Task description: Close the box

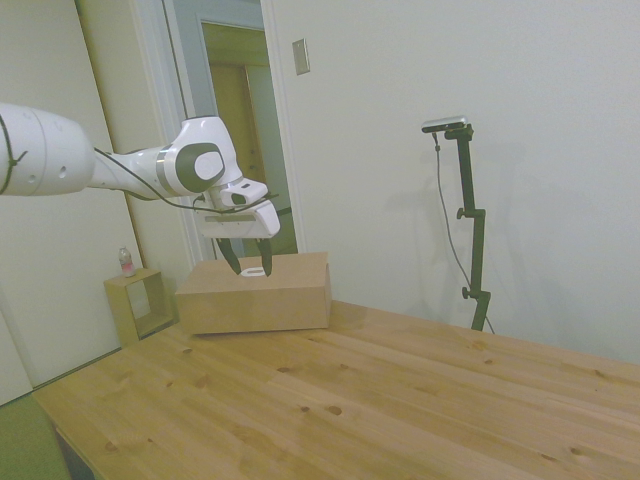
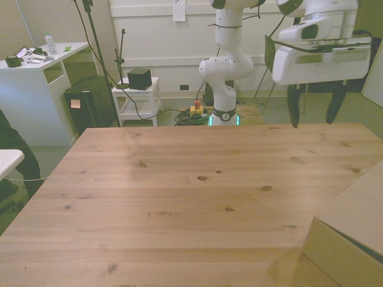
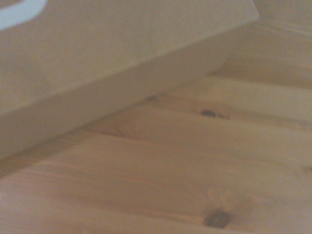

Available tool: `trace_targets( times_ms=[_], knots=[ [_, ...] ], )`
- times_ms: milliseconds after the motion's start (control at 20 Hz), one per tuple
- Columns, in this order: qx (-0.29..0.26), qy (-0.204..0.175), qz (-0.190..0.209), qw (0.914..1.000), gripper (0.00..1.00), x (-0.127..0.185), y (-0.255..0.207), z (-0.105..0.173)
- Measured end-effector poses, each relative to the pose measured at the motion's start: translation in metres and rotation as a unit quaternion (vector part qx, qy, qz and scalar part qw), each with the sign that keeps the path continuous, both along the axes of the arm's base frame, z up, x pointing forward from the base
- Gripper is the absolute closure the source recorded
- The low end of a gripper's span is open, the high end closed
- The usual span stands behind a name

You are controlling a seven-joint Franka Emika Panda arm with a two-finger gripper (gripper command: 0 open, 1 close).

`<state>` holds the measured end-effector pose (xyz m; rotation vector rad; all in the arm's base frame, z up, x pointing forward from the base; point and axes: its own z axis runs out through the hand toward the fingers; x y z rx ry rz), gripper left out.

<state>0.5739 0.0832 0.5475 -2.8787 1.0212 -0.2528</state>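
Here the long tan cardboard box (image 1: 255, 296) sits on the wooden table (image 1: 400, 400) at its far edge in the side view, lid down flat. The white two-finger gripper (image 1: 249, 260) hangs open just above the lid's oval cutout (image 1: 254, 272).

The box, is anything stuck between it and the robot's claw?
No, nothing visible is in the way. In the side view the gripper hangs right above the lid of the box, fingers apart around the small white handle cutout. The lid already looks flat on top. The table beside it is bare wood.
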Motion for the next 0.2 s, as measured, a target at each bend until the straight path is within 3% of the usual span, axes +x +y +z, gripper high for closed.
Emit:
trace_targets(
  times_ms=[200],
  knots=[
    [-0.003, 0.02, -0.027, 0.9994, 0.0, -0.035, -0.041, -0.047]
  ],
)
